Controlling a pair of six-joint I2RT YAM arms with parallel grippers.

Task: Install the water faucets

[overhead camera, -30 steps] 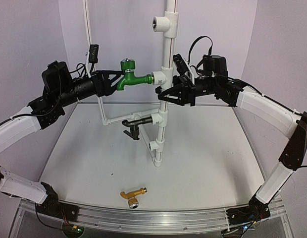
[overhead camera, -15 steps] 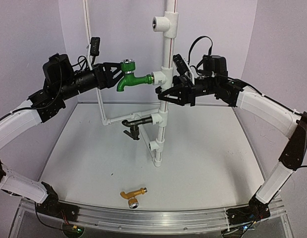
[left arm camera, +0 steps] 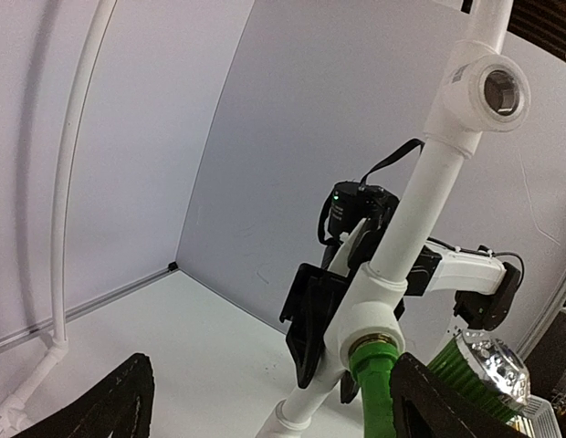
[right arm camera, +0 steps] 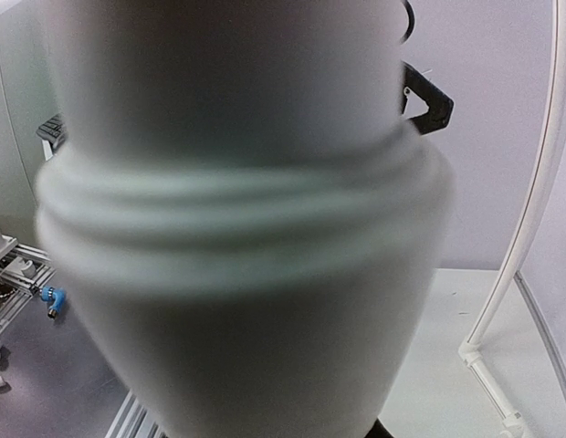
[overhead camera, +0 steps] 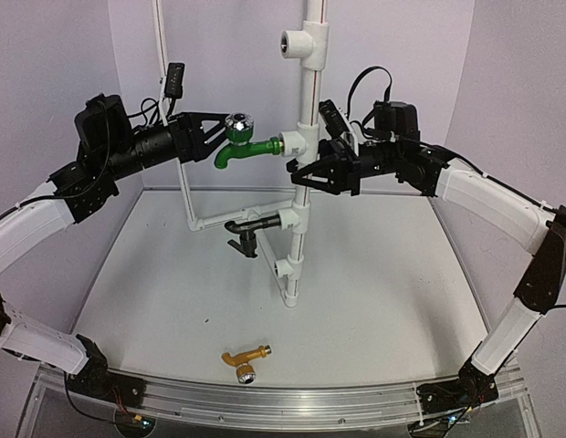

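Note:
The green faucet (overhead camera: pixel 235 143) is threaded into the middle tee (overhead camera: pixel 297 141) of the upright white pipe (overhead camera: pixel 306 91), its silver-capped knob (overhead camera: pixel 237 121) tipped towards the camera. My left gripper (overhead camera: pixel 219 134) is open around it. In the left wrist view the fingers (left arm camera: pixel 443 401) stand far apart, with the green stem (left arm camera: pixel 376 383) against the right one. My right gripper (overhead camera: pixel 306 173) is shut on the pipe just below that tee. The black faucet (overhead camera: pixel 246 228) sits in a lower tee. The golden-orange faucet (overhead camera: pixel 245 359) lies on the table near the front edge.
An empty tee (overhead camera: pixel 298 41) faces left at the top of the pipe, and another small tee (overhead camera: pixel 283 269) sits near its foot. A thin white pipe frame (overhead camera: pixel 184 196) stands behind the left gripper. The pipe fills the right wrist view (right arm camera: pixel 246 228).
The left gripper has moved up a little and the green faucet has turned in the tee, its knob going from upright to tipped towards the camera. The right arm has not moved.

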